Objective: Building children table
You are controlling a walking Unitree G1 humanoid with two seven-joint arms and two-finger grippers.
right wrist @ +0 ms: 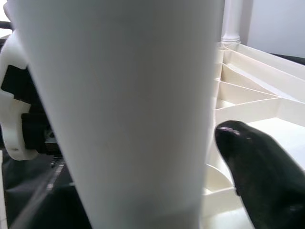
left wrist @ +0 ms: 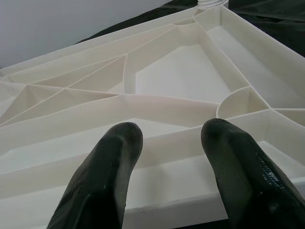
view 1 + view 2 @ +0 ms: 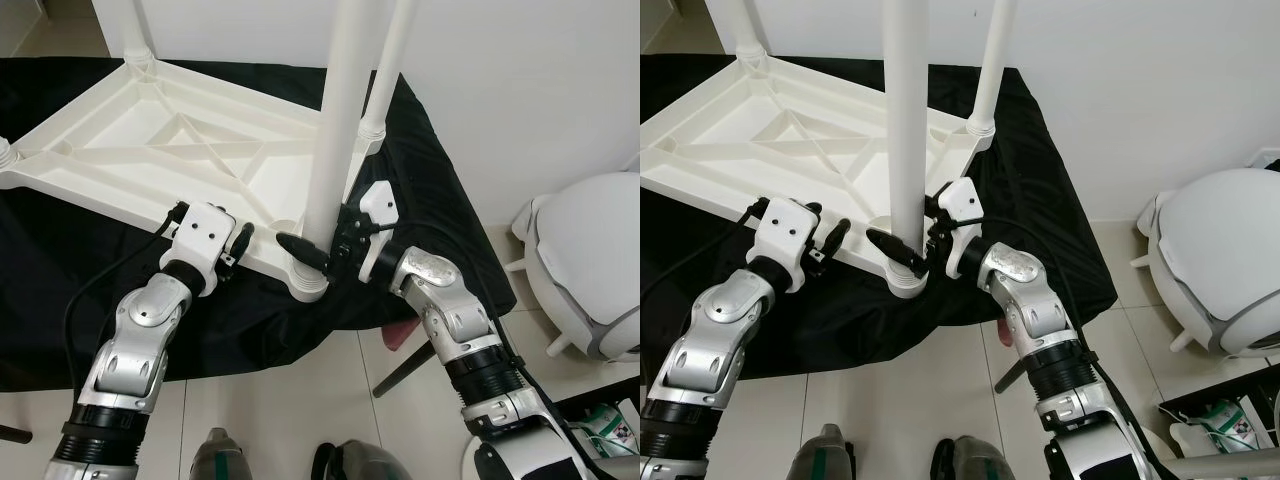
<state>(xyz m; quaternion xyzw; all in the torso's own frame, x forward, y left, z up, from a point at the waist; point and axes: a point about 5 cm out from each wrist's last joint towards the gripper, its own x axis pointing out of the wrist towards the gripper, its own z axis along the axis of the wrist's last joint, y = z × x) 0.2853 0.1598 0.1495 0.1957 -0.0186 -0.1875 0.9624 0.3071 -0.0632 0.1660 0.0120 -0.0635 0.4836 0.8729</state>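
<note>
1. A black cloth covers the bench and hangs over its front edge and right corner.
2. A rounded white and grey appliance sits on the tiled floor, close to the bench's right edge.
3. A green-and-white packet, possibly a carton, lies by the floor's right edge.

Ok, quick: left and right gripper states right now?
Left gripper: open, fingers over the tabletop edge, holding nothing.
Right gripper: open around the near leg, close to its base.
</note>
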